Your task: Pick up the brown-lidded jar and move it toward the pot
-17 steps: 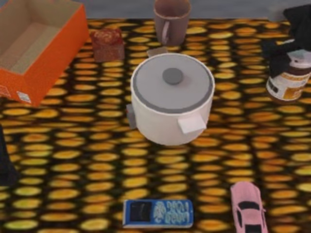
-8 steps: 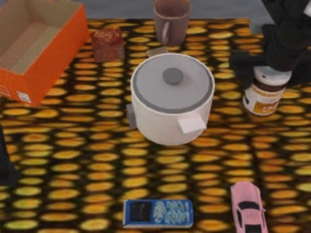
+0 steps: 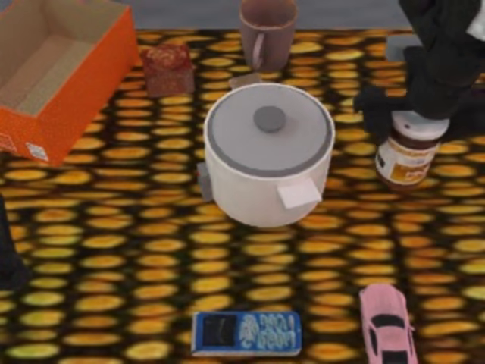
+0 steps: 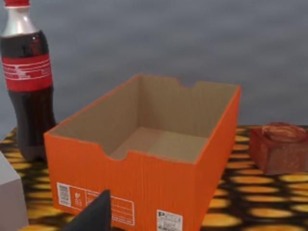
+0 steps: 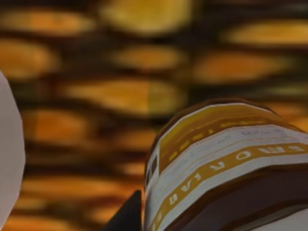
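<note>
The brown-lidded jar (image 3: 408, 152) has a cream label with an orange-yellow bottom edge. It is held to the right of the pot, with a gap between them. My right gripper (image 3: 422, 114) comes down from the back right and is shut on the jar's lid, hiding most of it. In the right wrist view the jar (image 5: 226, 159) fills the lower right of the frame beside one dark fingertip (image 5: 129, 216), and the pot's white wall (image 5: 7, 159) shows at the edge. The large white pot (image 3: 267, 152), with its grey-ringed lid and grey knob, stands mid-table. My left gripper (image 3: 7, 258) is parked at the left edge, open.
An orange open box (image 3: 53, 68) stands at the back left, with a cola bottle (image 4: 29, 82) beside it. A red-brown block (image 3: 168, 68) and a taupe mug (image 3: 267, 30) are behind the pot. A blue phone (image 3: 246, 334) and a pink toy car (image 3: 386, 326) lie near the front.
My right gripper has carried the jar leftward from the table's right edge to a spot close to the pot's right side. The left arm has not moved.
</note>
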You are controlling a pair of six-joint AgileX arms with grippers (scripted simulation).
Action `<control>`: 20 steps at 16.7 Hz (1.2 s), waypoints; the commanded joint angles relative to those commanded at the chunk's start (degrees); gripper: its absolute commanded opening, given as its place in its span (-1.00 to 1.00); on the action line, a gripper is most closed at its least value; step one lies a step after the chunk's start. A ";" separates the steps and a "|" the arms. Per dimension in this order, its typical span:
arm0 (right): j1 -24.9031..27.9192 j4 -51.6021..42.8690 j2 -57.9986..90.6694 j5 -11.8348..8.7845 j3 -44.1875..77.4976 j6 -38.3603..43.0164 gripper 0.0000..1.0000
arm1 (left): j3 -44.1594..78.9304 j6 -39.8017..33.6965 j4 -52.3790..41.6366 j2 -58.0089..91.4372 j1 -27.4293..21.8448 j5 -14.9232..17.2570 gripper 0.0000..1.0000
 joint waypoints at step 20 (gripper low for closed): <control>0.02 6.43 2.21 0.23 -4.29 0.07 0.81 | 0.00 0.00 0.00 0.00 0.00 0.00 1.00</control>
